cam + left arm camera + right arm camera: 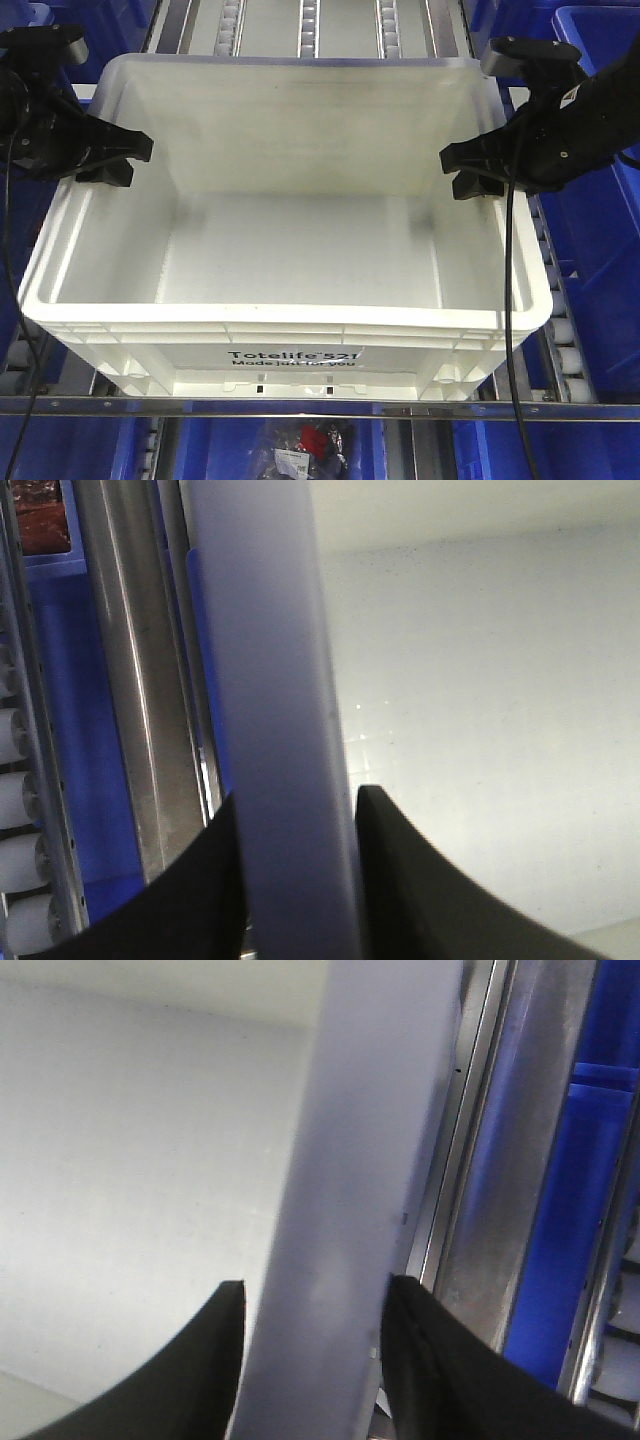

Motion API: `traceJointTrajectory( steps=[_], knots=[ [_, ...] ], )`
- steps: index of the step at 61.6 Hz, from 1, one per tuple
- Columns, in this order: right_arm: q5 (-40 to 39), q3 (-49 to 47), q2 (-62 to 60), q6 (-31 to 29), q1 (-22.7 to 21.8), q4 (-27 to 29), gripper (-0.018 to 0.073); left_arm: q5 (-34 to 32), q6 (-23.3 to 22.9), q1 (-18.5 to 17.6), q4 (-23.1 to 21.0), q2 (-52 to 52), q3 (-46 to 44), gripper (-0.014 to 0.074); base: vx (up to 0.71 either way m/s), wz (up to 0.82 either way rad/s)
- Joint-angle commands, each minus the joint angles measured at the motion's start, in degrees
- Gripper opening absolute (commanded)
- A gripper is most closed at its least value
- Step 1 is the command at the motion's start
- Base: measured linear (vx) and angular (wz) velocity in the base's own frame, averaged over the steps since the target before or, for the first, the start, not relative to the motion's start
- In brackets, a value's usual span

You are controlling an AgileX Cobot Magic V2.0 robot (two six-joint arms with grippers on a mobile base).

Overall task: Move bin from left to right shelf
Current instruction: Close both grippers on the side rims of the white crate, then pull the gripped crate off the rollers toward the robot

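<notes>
The white bin lies over the roller shelf, with blue bins on either side. The left tool pinches its left wall and the right tool its right wall. The hold looks made, but the carry to the right shelf seems not yet done.

White bin on roller shelf, left gripper and right gripper — jaws straddling opposite side rims

The bin sits on the roller shelf, left pincer and right pincer astride its sides.
</notes>
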Motion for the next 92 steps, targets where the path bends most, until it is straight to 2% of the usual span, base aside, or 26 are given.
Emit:
traceJointTrajectory(
  steps=[1,18,52,92],
  knots=[
    [-2.70,-1.73,-2.48,-0.21,-0.22,-0.36,-0.0007,-2.73,1.59,-0.23,-1.43,-2.40,-1.70,-0.0009,0.00,0.00],
    [-3.29,-1.73,-5.57,-0.27,-0.22,-0.37,-0.0004,-4.72,2.99,-0.23,-3.40,-5.98,-1.70,-0.0008,0.00,0.00],
    [-2.48,-1.73,-12.09,-0.22,-0.22,-0.36,-0.0004,-3.95,2.99,-0.23,-3.46,-12.19,-1.70,-0.0008,0.00,0.00],
    [-2.35,-1.73,-13.42,-0.17,-0.22,-0.31,-0.0004,-4.26,2.99,-0.23,-3.46,-12.86,-1.70,-0.0008,0.00,0.00]
  ],
)
